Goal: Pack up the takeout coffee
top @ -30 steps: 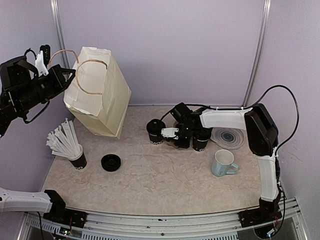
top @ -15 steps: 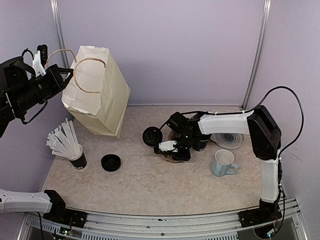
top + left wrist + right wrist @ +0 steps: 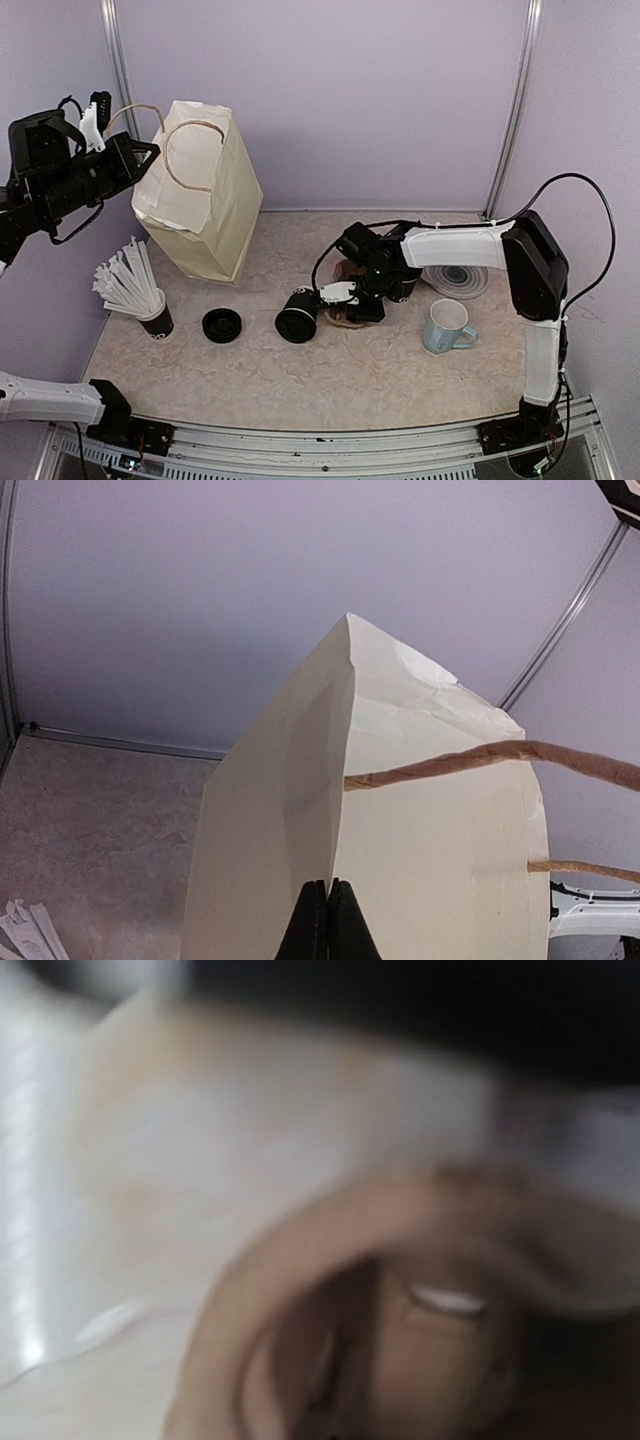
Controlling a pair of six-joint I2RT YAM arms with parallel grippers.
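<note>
The cup point(image 3: 297, 317) lies on its side just left of my closed right gripper point(image 3: 335, 293), its axis front to back; my far left gripper point(image 3: 145, 155) clamps the bag point(image 3: 205, 200).

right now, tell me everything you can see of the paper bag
The paper bag is tall, made of cream paper that looks creased, with a sharp folded side. Two brown twisted-cord handles loop from its top. It leans over instead of standing upright. The left gripper is shut on its upper edge. The bag's bottom is over the back left of the table, but I can't tell whether it rests there. Nothing else touches it.
</note>
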